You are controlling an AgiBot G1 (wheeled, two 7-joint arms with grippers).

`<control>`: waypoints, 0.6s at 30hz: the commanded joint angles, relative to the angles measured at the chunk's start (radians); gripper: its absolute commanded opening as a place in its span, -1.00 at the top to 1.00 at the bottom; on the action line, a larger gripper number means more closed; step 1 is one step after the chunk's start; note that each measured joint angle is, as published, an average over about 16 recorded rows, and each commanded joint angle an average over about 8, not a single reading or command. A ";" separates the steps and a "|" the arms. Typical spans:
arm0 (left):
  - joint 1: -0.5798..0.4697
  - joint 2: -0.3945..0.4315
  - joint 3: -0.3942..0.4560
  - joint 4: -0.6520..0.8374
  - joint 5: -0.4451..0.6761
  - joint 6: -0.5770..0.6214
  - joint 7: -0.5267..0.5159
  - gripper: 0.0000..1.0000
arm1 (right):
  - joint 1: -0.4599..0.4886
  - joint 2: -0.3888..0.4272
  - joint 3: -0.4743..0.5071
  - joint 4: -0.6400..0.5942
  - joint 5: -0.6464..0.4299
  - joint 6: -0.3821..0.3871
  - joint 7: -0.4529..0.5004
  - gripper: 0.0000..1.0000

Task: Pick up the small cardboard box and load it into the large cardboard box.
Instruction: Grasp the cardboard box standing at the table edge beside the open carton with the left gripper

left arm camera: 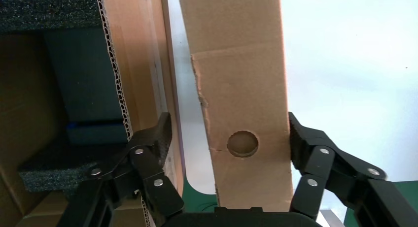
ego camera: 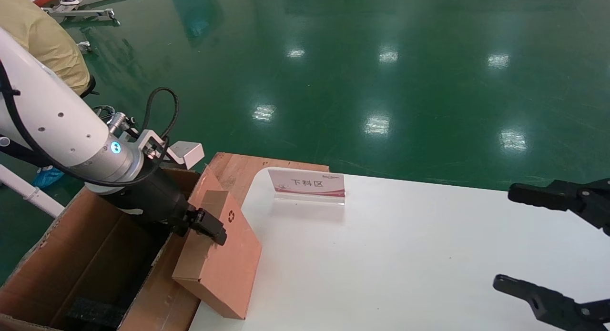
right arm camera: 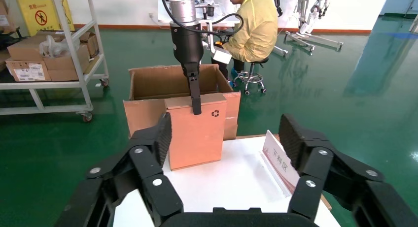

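Left gripper (ego camera: 209, 228), black, at the bench's left edge: jaws astride the top end of the small cardboard box (ego camera: 221, 259), a flattish plain brown carton with a black recycling symbol. The head view shows this box standing upright on the white bench (ego camera: 405, 255), near its left edge, next to the large cardboard box (ego camera: 90, 269), a long brown corrugated carton with raised flaps beside the bench.

The left wrist view alone shows the round hole in the small box's narrow side and one fingertip (left arm camera: 294, 138) touching the box's edge; the other fingertip stands just off the opposite edge, next to the corrugated wall of the large carton, so a full clamp cannot be confirmed. It also shows black foam blocks (left arm camera: 49, 10) inside the large carton.

The right wrist view shows the small box from the front, standing before the open carton with the left arm reaching down from above.

Right gripper (ego camera: 548, 245), black, raised above the bench's right side: jaws spread wide, holding nothing.

Bench: a red-and-white acrylic sign (ego camera: 307, 184). Room: glossy green floor (ego camera: 381, 59); a seated person in a yellow coat (right arm camera: 254, 27); a white metal shelf trolley (right arm camera: 54, 54) carrying cartons.
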 commanded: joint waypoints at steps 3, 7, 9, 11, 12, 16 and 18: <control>0.000 0.000 0.000 0.000 0.000 0.001 -0.001 1.00 | 0.000 0.000 0.000 0.000 0.000 0.000 0.000 1.00; 0.000 0.000 0.001 0.000 0.001 0.001 -0.001 1.00 | 0.000 0.000 0.000 0.000 0.000 0.000 0.000 1.00; -0.001 0.001 0.001 0.000 0.001 0.002 -0.002 1.00 | 0.000 0.000 0.000 0.000 0.000 0.000 0.000 1.00; -0.001 0.001 0.001 0.000 0.001 0.002 -0.002 1.00 | 0.000 0.000 0.000 0.000 0.000 0.000 0.000 1.00; -0.001 0.001 0.001 0.000 0.001 0.002 -0.001 1.00 | 0.000 0.000 0.000 0.000 0.000 0.000 0.000 1.00; -0.002 0.004 0.001 0.009 0.002 0.005 0.002 1.00 | 0.000 0.000 0.000 0.000 0.000 0.000 0.000 1.00; -0.015 0.010 0.000 0.014 0.008 0.016 0.010 1.00 | 0.000 0.000 0.000 0.000 0.000 0.000 0.000 1.00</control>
